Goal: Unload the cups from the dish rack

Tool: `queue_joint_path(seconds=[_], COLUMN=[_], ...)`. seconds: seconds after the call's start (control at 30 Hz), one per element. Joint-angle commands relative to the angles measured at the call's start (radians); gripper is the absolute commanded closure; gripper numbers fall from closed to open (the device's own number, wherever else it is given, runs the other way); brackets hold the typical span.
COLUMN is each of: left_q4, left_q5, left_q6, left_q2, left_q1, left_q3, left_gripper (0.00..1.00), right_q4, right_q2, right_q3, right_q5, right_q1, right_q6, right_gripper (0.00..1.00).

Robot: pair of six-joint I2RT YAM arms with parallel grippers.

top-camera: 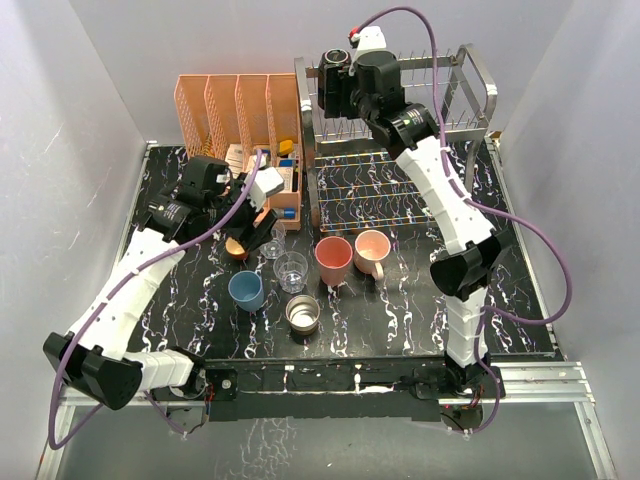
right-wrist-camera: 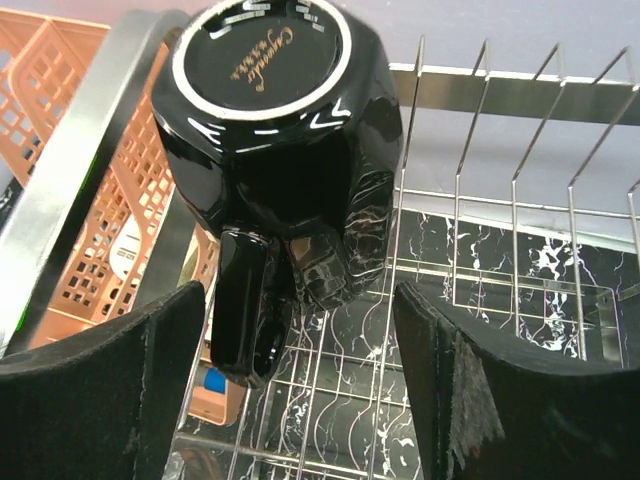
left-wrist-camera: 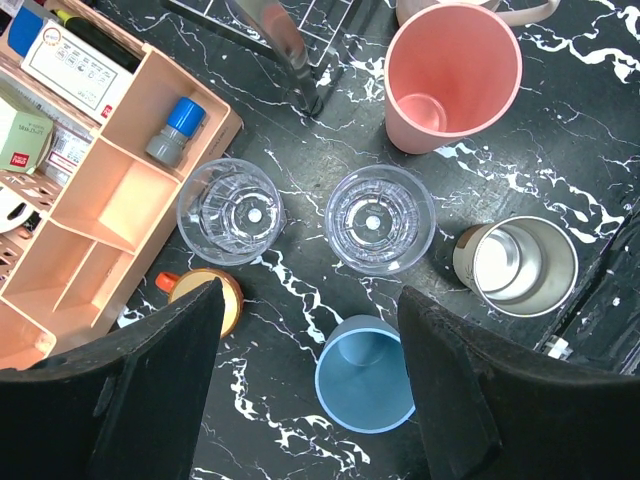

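While seven cups (top-camera: 246, 290) stand on counter (top-camera: 400, 310), left hand (left-wrist-camera: 312, 300) hovers above them, wide open, empty. Farther: black mug (right-wrist-camera: 280, 150) bottom-up in dish rack (top-camera: 482, 88), handle facing right hand (right-wrist-camera: 300, 300); best center on handle, squeeze firm, lift straight. That hand wide open, fingers (right-wrist-camera: 100, 400) either side, touch not seen.

The black mug (right-wrist-camera: 290, 170) is glossy glazed ceramic; the dish rack (right-wrist-camera: 520, 92) is shiny metal wire. At seven o'clock from the matt pink plastic tumbler (left-wrist-camera: 455, 90), the steel cup (left-wrist-camera: 520, 265) looks like brushed metal.
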Motion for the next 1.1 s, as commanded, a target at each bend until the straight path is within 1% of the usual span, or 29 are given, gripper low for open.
queue_joint_path(seconds=[0.0, 0.17, 0.27, 0.4, 0.47, 0.6, 0.87, 1.07], left_q4=[0.011, 0.014, 0.019, 0.02, 0.02, 0.026, 0.072, 0.113], left_q5=[0.022, 0.025, 0.026, 0.026, 0.028, 0.039, 0.087, 0.096], left_q6=[-0.013, -0.02, -0.026, -0.028, -0.028, -0.028, -0.041, -0.046], left_q2=[-0.042, -0.049, -0.05, -0.055, -0.058, -0.063, -0.066, -0.073], left_q1=[0.003, 0.003, 0.003, 0.003, 0.003, 0.003, 0.003, 0.003], left_q3=[-0.007, -0.011, -0.011, -0.012, -0.014, -0.022, -0.048, -0.065], left_gripper=[0.32, 0.32, 0.32, 0.31, 0.31, 0.31, 0.31, 0.3], right_q4=[0.077, 0.124, 0.145, 0.163, 0.175, 0.22, 0.366, 0.481], right_q2=[0.02, 0.009, 0.004, -0.002, -0.01, -0.042, -0.119, -0.183], right_q3=[0.04, 0.013, 0.011, 0.005, -0.006, -0.042, -0.124, -0.193], right_q5=[0.031, 0.059, 0.065, 0.074, 0.073, 0.077, 0.057, 0.033], right_q1=[-0.001, -0.001, -0.002, -0.007, -0.011, -0.025, -0.043, -0.047], right_q6=[-0.048, -0.069, -0.078, -0.08, -0.083, -0.086, -0.075, -0.055], right_gripper=[0.25, 0.47, 0.56, 0.71, 0.76, 0.78, 0.92, 0.92])
